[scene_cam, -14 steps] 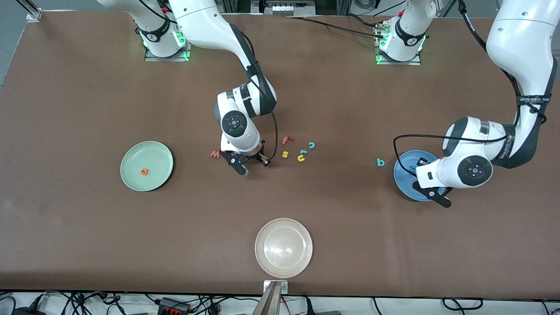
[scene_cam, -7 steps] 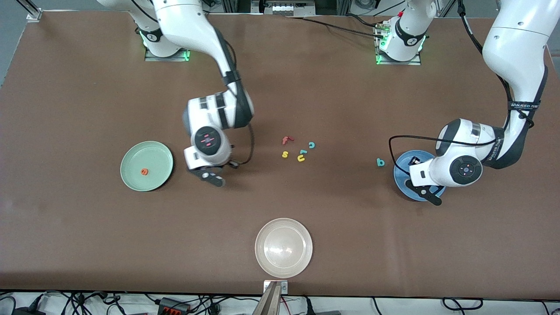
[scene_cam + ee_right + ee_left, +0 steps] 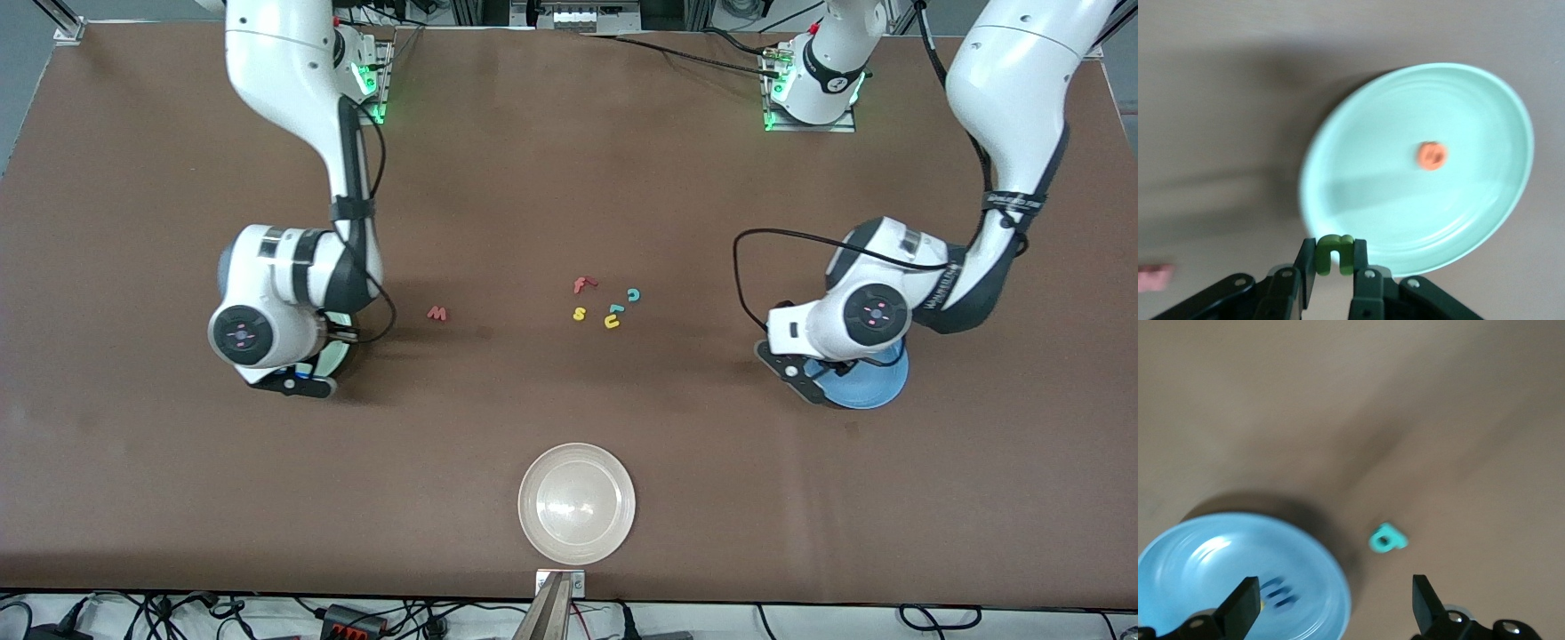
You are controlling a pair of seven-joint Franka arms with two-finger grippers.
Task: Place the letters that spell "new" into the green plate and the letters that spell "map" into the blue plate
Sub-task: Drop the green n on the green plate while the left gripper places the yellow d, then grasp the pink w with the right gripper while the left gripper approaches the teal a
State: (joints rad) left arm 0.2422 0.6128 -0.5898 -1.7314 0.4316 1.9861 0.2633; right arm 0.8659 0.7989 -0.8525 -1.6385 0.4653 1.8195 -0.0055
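Our right gripper [image 3: 1333,275] pinches the n [image 3: 1335,253] over the green plate's [image 3: 1485,220] rim, ready to drop by the e [image 3: 1431,155]. Left gripper [image 3: 1331,610] hangs wide open and empty between blue plate [image 3: 1331,587] and p [image 3: 1387,539], so p's probably next

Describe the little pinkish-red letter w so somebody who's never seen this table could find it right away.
Start at the green plate toward the right arm's end of the table. Between it and the cluster of small letters mid-table, the w lies alone on bare brown tabletop. It is pinkish-red; the red f sits in the cluster with yellow and teal letters.

White arms, black joint bands, black cables
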